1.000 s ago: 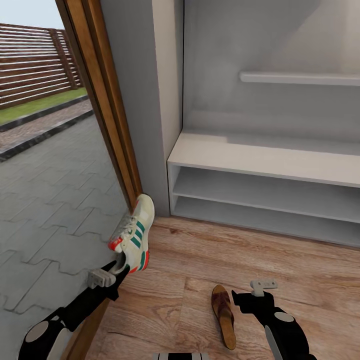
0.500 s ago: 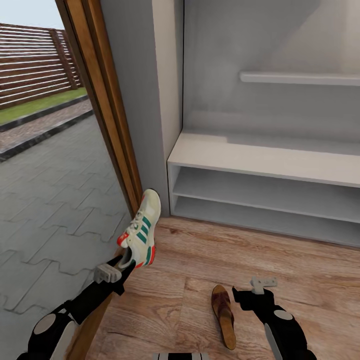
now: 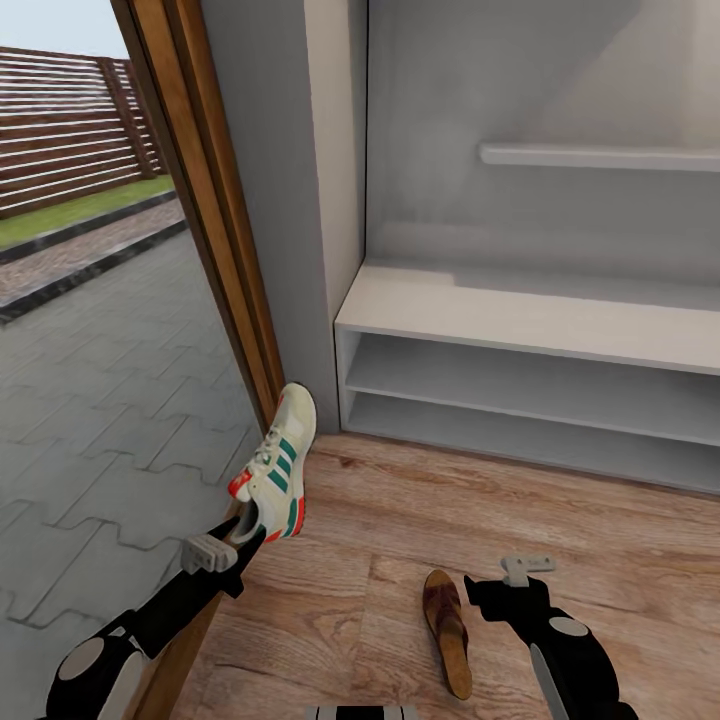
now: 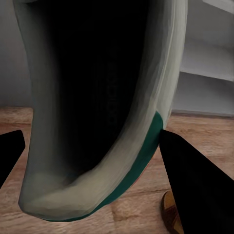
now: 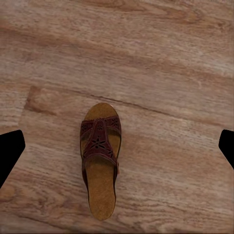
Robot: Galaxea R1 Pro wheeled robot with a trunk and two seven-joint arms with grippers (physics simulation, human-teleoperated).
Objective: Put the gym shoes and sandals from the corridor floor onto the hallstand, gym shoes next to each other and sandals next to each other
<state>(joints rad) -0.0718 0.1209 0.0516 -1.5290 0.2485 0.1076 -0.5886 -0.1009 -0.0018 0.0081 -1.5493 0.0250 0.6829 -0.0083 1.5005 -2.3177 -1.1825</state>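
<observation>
While left hand [image 3: 243,527] grips gym shoe [image 3: 277,462] beside door frame [image 3: 215,230], right hand [image 5: 117,146] spread above sandal [image 5: 100,163].

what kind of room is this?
Most likely a home entry corridor. A low white shoe rack with two open shelves stands against the wall, a wood-framed doorway opens onto outdoor paving, and a sandal lies on the wood plank floor.

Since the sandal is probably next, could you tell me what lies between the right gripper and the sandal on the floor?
Only bare wood floor: in the right wrist view the sandal lies alone below the open right gripper.
</observation>
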